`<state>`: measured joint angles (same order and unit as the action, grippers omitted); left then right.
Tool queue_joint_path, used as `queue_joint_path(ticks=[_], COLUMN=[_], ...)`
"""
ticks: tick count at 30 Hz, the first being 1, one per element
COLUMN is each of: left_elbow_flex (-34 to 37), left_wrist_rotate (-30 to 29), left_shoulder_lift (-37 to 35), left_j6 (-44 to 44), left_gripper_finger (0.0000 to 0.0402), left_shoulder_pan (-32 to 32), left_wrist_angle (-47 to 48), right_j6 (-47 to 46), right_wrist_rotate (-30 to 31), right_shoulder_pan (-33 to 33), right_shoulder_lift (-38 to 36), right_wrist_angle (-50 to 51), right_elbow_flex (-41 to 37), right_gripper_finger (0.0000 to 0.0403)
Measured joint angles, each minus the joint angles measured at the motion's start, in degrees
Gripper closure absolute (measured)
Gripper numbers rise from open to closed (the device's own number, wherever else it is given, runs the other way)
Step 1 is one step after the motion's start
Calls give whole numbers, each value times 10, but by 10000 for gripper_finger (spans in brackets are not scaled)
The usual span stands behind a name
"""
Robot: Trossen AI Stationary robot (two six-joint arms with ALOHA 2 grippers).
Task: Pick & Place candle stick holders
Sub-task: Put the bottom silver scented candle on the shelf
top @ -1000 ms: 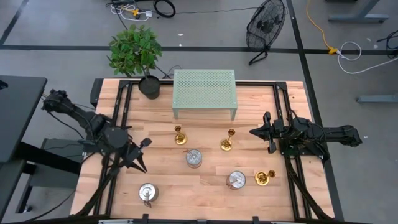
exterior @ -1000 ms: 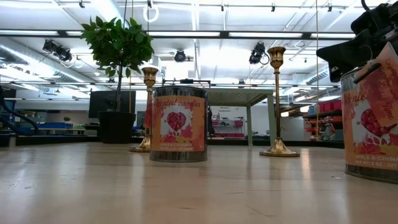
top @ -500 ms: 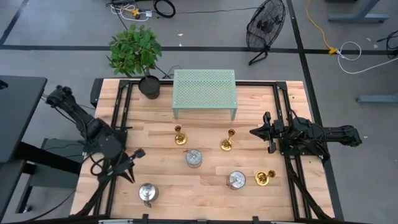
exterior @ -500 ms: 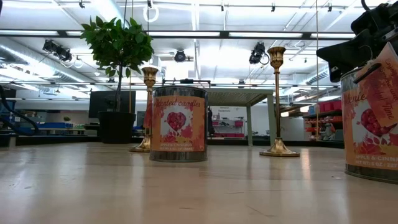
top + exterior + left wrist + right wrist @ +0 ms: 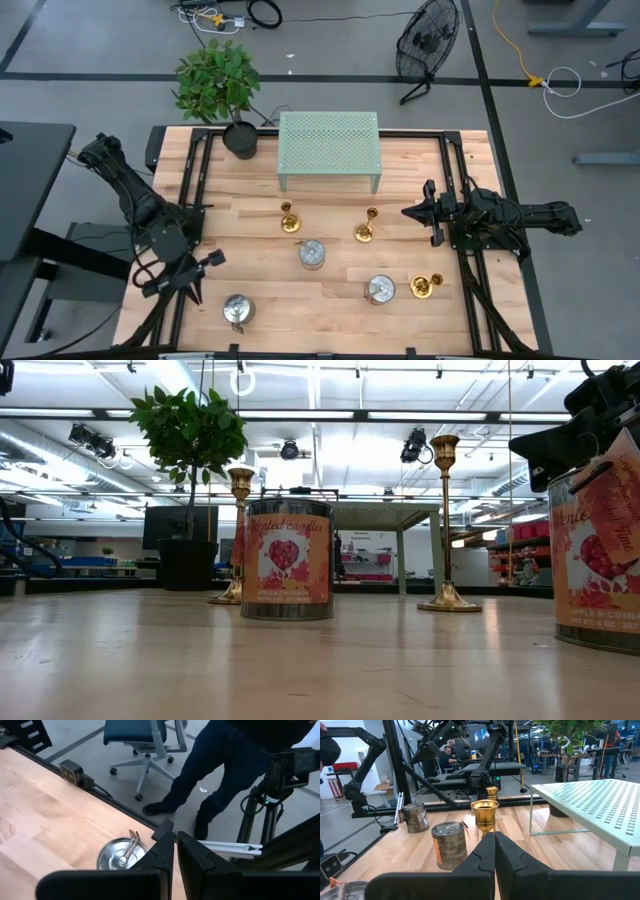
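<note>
Right, three brass candle stick holders (image 5: 289, 219) stand on the table (image 5: 330, 300), two before the green rack (image 5: 329, 145), one near the right edge. Both grippers, left gripper (image 5: 205, 262) and right gripper (image 5: 411, 212), are closed and empty. Polished metal looks rigid, slippery and tippy; pinch the thin stem.

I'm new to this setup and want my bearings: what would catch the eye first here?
Three shiny gold candle holders stand out on the wooden table: two in front of the pale green mesh stand, one near the right front. Three silver-lidded candle tins sit among them. A leafy potted plant marks the back left corner; both grippers, left and right, are shut and empty at the sides.
</note>
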<state>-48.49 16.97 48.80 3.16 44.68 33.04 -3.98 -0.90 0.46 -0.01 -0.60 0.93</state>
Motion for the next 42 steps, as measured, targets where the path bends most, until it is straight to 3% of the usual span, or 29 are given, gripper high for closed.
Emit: queue_joint_path(ticks=[7, 13, 31, 42], left_elbow_flex=[2, 2, 2, 2], left_wrist_rotate=[-67, -86, -149, -148], left_shoulder_lift=[0, 0, 0, 12], left_j6=[-24, -30, -46, -65], left_gripper_finger=[371, 357, 155, 82], left_shoulder_pan=[3, 14, 42, 48], left_wrist_angle=[17, 56, 63, 64], right_j6=[0, 0, 0, 0], right_wrist_rotate=[0, 0, 0, 0], right_shoulder_pan=[0, 0, 0, 0], right_shoulder_lift=[0, 0, 0, 0], right_wrist_angle=[0, 0, 0, 0], right_elbow_flex=[0, 0, 0, 0], right_gripper_finger=[400, 400, 400, 400])
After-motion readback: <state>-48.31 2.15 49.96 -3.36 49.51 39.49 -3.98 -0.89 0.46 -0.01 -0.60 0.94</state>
